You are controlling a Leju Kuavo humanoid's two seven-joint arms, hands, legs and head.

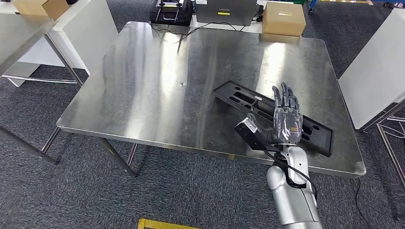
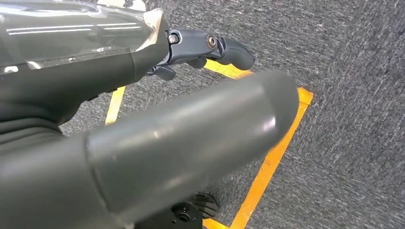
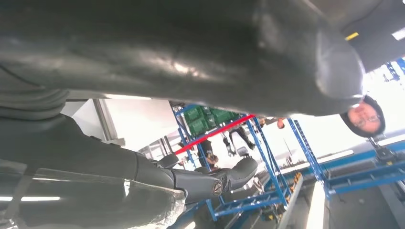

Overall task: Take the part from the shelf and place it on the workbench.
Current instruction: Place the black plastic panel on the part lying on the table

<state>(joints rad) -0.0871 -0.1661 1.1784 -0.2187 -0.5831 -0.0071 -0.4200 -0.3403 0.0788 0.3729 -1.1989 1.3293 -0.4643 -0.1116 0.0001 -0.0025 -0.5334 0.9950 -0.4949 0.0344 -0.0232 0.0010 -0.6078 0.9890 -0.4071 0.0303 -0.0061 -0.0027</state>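
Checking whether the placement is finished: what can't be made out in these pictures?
- Head view: whether the right hand touches the black part; the hand covers its middle.
- Right wrist view: the part itself, out of frame.
- Left wrist view: the left hand is blurred; its fingers are partly hidden.

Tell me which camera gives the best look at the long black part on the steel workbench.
The head view: the black part lies flat and slanted on the workbench, its slots visible, with the right hand spread over its middle. The right wrist view looks away toward blue racking; the left wrist view faces carpet floor. Neither shows the part.
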